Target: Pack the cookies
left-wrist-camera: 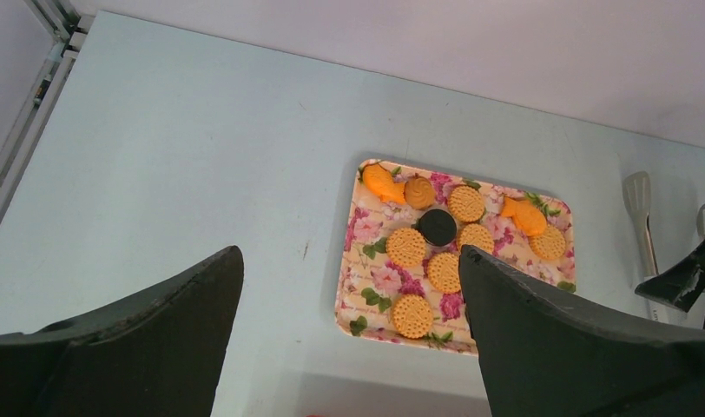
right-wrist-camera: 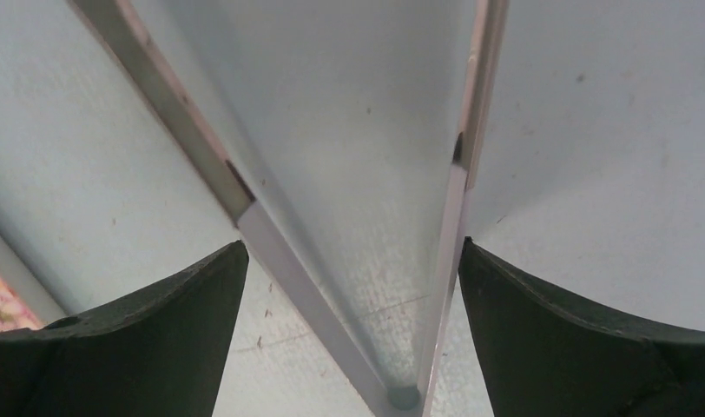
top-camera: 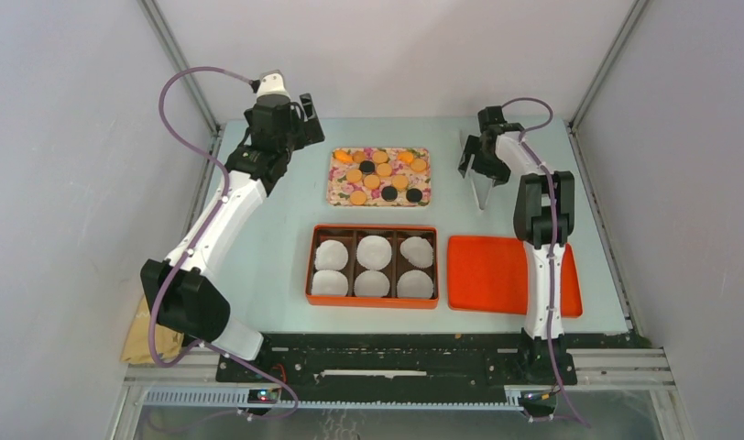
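The cookies lie on a floral tray [top-camera: 335, 188] at the back middle: several orange-tan ones [top-camera: 372, 181] and a few black ones [top-camera: 389, 193]. In the left wrist view the tray [left-wrist-camera: 364, 233] shows tan cookies [left-wrist-camera: 406, 246] and a black one [left-wrist-camera: 437, 227]. My left gripper [top-camera: 300, 115] hovers open and empty to the left of the tray [left-wrist-camera: 349, 252]. My right gripper [top-camera: 478, 163] is open over metal tongs [top-camera: 484, 188] lying on the table; the tongs' two arms [right-wrist-camera: 271, 239] run between my fingers in a V.
An orange six-compartment box [top-camera: 311, 266] with white paper liners [top-camera: 374, 249] stands in the middle front. Its orange lid [top-camera: 497, 275] lies to the right. A brown paper item [top-camera: 147, 335] sits at the front left corner. Frame rails border the table.
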### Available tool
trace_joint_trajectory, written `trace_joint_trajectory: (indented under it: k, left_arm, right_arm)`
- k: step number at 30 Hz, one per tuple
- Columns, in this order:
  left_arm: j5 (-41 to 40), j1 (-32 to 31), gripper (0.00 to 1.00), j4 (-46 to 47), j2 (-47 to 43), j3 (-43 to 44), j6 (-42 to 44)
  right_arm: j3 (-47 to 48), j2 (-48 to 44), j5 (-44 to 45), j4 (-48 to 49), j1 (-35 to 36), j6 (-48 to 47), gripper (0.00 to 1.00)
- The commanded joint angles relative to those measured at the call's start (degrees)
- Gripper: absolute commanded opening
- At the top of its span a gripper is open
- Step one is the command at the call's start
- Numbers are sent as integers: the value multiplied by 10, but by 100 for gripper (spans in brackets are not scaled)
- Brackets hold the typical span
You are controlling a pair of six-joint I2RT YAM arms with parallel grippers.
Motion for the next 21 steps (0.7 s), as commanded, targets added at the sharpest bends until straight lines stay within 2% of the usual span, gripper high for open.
trace_joint_trajectory:
  k: [1, 4, 8, 14, 21]
  left_arm:
    - [3, 2, 98, 13, -6, 0, 15]
    - [4, 3, 98, 14, -5, -1, 13]
    - [4, 3, 98, 14, -1, -1, 12]
    - [-6, 3, 98, 8, -4, 1, 12]
    - [-3, 3, 98, 10, -7, -9, -1]
  right_arm:
    - [77, 27, 82, -52, 3, 18, 100]
    - [127, 53, 94, -79, -2, 12, 100]
    - [128, 57, 82, -74, -6, 0, 100]
    - [97, 51, -33, -59, -26, -60, 100]
    - [67, 51, -81, -54, -50, -104, 100]
